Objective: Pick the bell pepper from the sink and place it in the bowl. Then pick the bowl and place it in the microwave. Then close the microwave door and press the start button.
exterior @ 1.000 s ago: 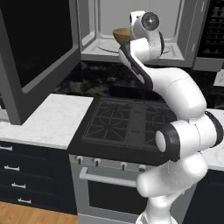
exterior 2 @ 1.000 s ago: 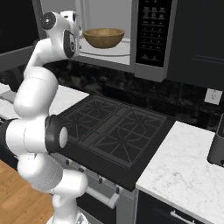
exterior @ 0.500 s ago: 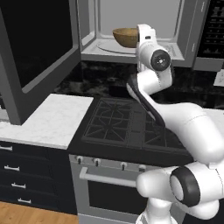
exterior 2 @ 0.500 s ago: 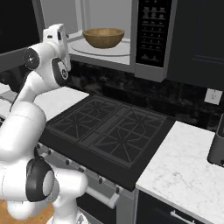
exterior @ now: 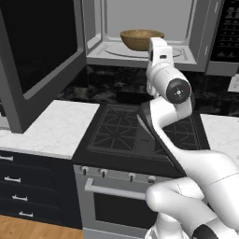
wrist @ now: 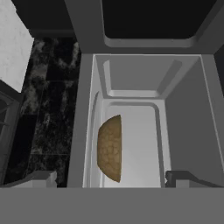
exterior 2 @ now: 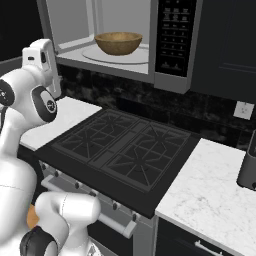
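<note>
Bowl sits in microwave ahead of gripper, spread wide, empty; door open, start unpressed.

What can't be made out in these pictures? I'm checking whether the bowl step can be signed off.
- Bell pepper: the bowl's inside is hidden by its own wall in both base views and the hand view.
- Gripper: only the finger tips show, cut by the bottom edge; they stand wide apart.
- Microwave door: handle not visible in the left base view.
</note>
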You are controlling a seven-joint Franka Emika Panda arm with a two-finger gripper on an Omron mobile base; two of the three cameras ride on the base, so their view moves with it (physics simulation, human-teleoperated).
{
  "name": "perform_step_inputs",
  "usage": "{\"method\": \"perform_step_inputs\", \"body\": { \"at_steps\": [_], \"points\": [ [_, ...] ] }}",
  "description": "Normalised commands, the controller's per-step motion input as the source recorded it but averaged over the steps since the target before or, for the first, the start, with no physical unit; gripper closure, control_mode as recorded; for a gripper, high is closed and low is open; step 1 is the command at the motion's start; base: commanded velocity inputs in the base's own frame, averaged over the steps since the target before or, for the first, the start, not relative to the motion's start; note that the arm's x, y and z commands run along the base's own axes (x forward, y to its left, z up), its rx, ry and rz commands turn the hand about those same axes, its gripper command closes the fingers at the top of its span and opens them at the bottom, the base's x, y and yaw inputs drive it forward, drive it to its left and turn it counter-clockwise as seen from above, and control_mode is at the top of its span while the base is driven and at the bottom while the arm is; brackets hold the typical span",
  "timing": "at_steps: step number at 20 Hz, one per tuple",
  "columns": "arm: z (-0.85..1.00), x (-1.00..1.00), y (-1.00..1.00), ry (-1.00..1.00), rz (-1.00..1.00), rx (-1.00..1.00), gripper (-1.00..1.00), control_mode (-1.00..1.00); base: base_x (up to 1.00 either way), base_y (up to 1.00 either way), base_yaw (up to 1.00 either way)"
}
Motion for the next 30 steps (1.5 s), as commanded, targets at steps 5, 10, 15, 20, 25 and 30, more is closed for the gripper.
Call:
{"method": "perform_step_inputs", "body": {
  "at_steps": [5,10,15,20,25,30],
  "points": [
    [0.01,-0.97,0.52,0.0,-0.01,0.03,-1.0,-1.0,0.0,0.0,0.0],
    [0.0,-0.86,0.68,0.0,-0.12,0.0,-1.0,-1.0,0.0,0.0,0.0],
    [-0.01,-0.95,0.62,-0.15,-0.2,0.0,-1.0,-1.0,0.0,0.0,0.0],
    [-0.32,-0.78,0.55,-0.23,-0.2,0.0,-1.0,-1.0,0.0,0.0,0.0],
    [-0.53,-0.5,0.55,-0.1,-0.16,0.02,-1.0,-1.0,0.0,0.0,0.0],
    [-0.31,-0.01,0.73,-0.01,-0.04,0.02,-1.0,-1.0,0.0,0.0,0.0]
  ]
}}
